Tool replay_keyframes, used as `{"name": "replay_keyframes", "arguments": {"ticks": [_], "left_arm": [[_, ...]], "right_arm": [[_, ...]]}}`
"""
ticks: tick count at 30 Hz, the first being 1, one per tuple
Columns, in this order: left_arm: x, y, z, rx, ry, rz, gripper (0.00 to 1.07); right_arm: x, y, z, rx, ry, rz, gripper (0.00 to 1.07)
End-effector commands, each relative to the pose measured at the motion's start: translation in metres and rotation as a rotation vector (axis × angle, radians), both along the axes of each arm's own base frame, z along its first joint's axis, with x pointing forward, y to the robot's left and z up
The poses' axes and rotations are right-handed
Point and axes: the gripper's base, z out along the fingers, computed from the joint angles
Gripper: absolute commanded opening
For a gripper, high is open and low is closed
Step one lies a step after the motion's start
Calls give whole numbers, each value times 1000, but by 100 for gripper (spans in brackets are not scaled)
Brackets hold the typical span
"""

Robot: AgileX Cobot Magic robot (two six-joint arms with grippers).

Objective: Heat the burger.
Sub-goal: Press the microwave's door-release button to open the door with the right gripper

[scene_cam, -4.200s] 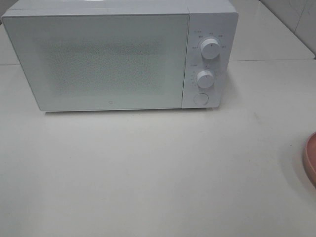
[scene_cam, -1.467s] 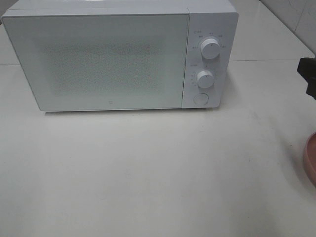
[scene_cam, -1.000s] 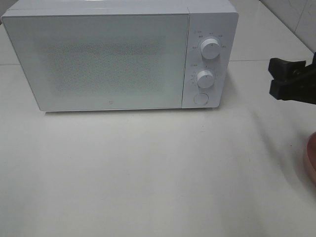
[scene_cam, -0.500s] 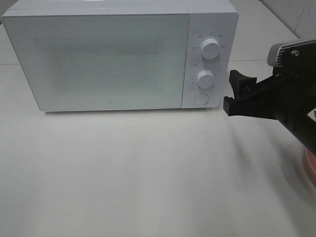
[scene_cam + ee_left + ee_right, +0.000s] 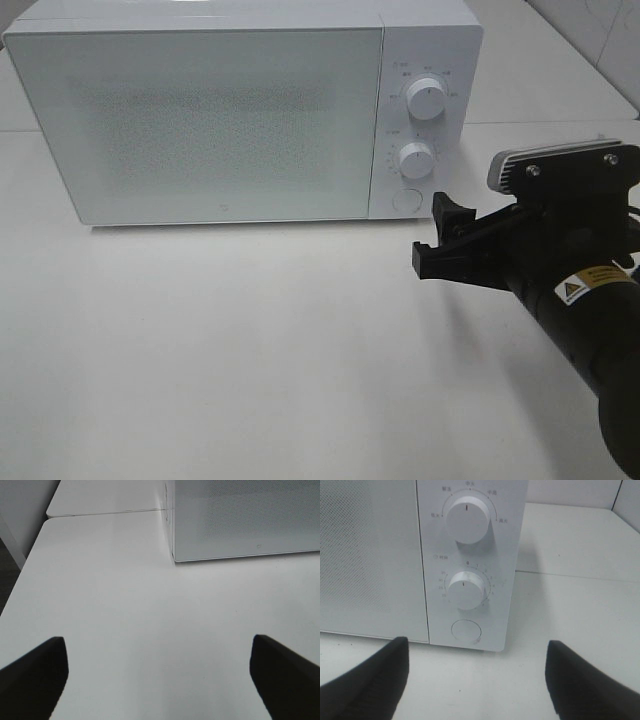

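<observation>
Fingertips (image 5: 35,675) of the left claw (image 5: 160,680) appear in its wrist view only as two dark corners cut off by the frame edge. They are spread wide apart above the white surface (image 5: 125,605), and the high camera does not catch this claw.

Further along stands the white microwave (image 5: 200,120) with its door (image 5: 210,125) shut. The speckled front hides whatever is inside, and the top back edge runs out of the picture. The burger shows in none of the views, so its place cannot be told.

On the control panel sit the upper knob (image 5: 426,100), the lower knob (image 5: 415,160) and the round button (image 5: 406,200). The markings around the knobs are too small to read.

The right claw (image 5: 438,238) hangs near that button without touching it, its fingers spread and pinching nothing. Its black arm (image 5: 580,300) is cut off at the right and lower edges and covers the surface beneath it.
</observation>
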Motion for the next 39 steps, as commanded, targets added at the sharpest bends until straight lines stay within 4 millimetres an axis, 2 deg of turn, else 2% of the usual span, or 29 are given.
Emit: {"name": "replay_keyframes", "arguments": {"ticks": [1, 6, 7, 8, 9, 11, 12, 13, 15, 16, 17, 18, 19, 21, 22, 24, 25, 29, 39], "left_arm": [[-2, 0, 0, -1, -18, 2, 91], [-2, 0, 0, -1, -18, 2, 91], [-2, 0, 0, -1, -18, 2, 91], [-2, 0, 0, -1, -18, 2, 91], [-2, 0, 0, -1, -18, 2, 91], [-2, 0, 0, -1, -18, 2, 91], [-2, 0, 0, -1, -18, 2, 91], [-2, 0, 0, -1, -18, 2, 91], [-2, 0, 0, -1, -18, 2, 91], [-2, 0, 0, -1, -18, 2, 91], [-2, 0, 0, -1, -18, 2, 91], [-2, 0, 0, -1, -18, 2, 91], [-2, 0, 0, -1, -18, 2, 91], [-2, 0, 0, -1, -18, 2, 91], [-2, 0, 0, -1, -18, 2, 91], [-2, 0, 0, -1, -18, 2, 91], [-2, 0, 0, -1, -18, 2, 91], [-2, 0, 0, -1, -18, 2, 91], [-2, 0, 0, -1, -18, 2, 91]], "right_arm": [[0, 1, -3, 48, -16, -5, 73], [0, 1, -3, 149, -11, -17, 70], [0, 1, -3, 230, -2, -25, 66], [0, 1, -3, 230, -2, -25, 66], [0, 1, -2, 336, 11, -35, 61], [0, 1, -3, 402, 20, -41, 59], [0, 1, -3, 542, 37, -57, 51], [0, 1, -3, 542, 37, -57, 51], [0, 1, -3, 738, 66, -81, 38], [0, 1, -3, 738, 66, -81, 38], [0, 2, -4, 852, 92, -99, 28], [0, 2, -4, 852, 92, -99, 28], [0, 2, -6, 957, 124, -116, 20], [-1, 2, -7, 1002, 146, -128, 16], [-1, 3, -10, 1083, 184, -151, 9], [-1, 3, -10, 1123, 196, -161, 6], [-1, 3, -11, 1239, 213, -181, 1], [-1, 2, -14, 1371, 258, -225, 0], [0, 1, -19, 1405, 317, -279, 0]]}}
